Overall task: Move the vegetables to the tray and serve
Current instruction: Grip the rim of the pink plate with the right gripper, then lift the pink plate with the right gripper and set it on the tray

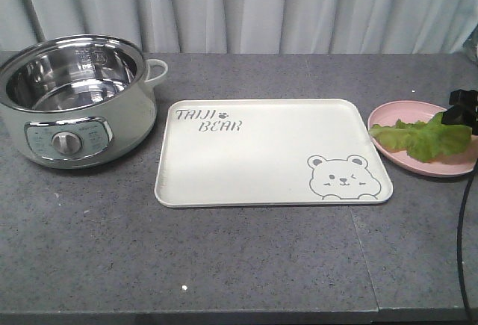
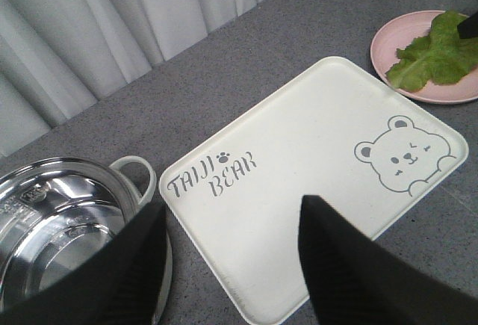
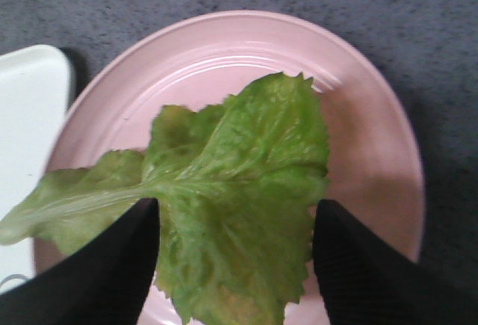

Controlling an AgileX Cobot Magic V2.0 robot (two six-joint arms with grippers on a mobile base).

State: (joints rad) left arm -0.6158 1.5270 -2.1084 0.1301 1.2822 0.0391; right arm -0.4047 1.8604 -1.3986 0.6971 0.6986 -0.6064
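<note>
Right gripper (image 3: 235, 213), jaws apart and grasping nothing, low over the vegetables (image 3: 239, 161).
Crinkled green lettuce flat on the round pink plate (image 1: 396, 110), pale rib toward the tray (image 1: 254, 153), 1 black finger on either side; contact impossible to tell. Plate just beside the tray's bear-drawing end, not on it. Left gripper (image 2: 231, 209) likewise released, its 2 fingers wide apart, above the tray corner nearest the steel pot (image 1: 75, 101). Everything on a grey speckled table (image 1: 224, 265), pale curtain (image 1: 299, 4) behind.
</note>
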